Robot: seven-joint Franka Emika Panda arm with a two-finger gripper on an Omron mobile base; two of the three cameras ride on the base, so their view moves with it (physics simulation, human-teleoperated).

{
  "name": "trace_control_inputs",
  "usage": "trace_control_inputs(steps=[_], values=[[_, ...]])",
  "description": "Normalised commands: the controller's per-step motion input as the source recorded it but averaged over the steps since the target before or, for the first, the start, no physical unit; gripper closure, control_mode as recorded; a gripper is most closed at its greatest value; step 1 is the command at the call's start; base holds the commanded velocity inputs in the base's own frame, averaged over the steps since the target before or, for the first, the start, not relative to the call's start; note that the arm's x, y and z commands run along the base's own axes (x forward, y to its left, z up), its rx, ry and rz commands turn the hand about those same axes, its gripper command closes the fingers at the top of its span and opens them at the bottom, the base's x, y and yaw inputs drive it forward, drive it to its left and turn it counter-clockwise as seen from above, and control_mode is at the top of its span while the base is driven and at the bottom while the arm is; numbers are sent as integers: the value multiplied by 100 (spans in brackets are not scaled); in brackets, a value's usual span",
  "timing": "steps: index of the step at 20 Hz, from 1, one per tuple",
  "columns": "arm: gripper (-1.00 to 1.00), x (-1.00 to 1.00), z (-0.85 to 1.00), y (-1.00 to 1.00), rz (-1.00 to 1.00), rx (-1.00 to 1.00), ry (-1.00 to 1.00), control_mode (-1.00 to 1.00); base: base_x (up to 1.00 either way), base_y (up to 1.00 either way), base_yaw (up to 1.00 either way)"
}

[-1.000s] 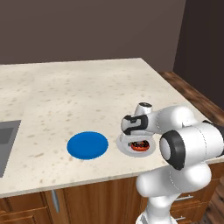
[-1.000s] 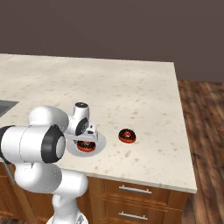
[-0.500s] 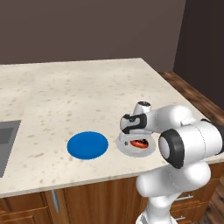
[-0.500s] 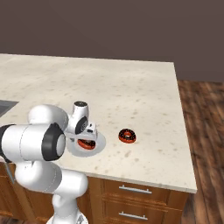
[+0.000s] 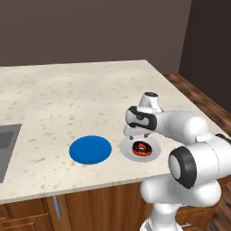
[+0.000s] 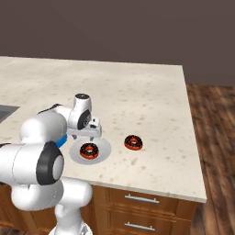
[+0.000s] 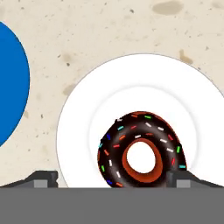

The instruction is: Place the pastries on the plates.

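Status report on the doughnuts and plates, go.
Gripper open over white plate. One doughnut on it, released. Second doughnut on counter. Blue plate bare. Nothing blocking.

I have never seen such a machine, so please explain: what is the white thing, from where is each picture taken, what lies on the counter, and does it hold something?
The white thing is a robot arm in a simulated kitchen. Two pictures come from cameras behind it, on its left and its right; the third looks down from its hand. On the beige speckled stone counter lie a flat bright blue round plate and a light grey-white round plate. One small chocolate-iced ring doughnut rests on the white plate; a second similar doughnut lies on the bare counter beside it. The gripper hangs just above the white plate, its dark fingers spread wide either side of the doughnut, holding nothing.
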Motion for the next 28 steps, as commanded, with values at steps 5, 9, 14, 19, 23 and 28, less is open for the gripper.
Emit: trace_control_inputs(steps=[5,9,14,19,23,28], values=[[-100,-5,47,-74,-1,-1,-1,-100,0,0,0],[-100,0,51,-96,-6,-5,3,-100,0,0,0],[-100,0,31,-98,-7,-3,1,-100,0,0,0],[-100,0,4,-66,0,0,0,-100,0,0,0],[-100,18,-1,-8,0,0,-2,-100,0,0,0],[-100,46,-20,0,0,0,0,-100,0,0,0]])
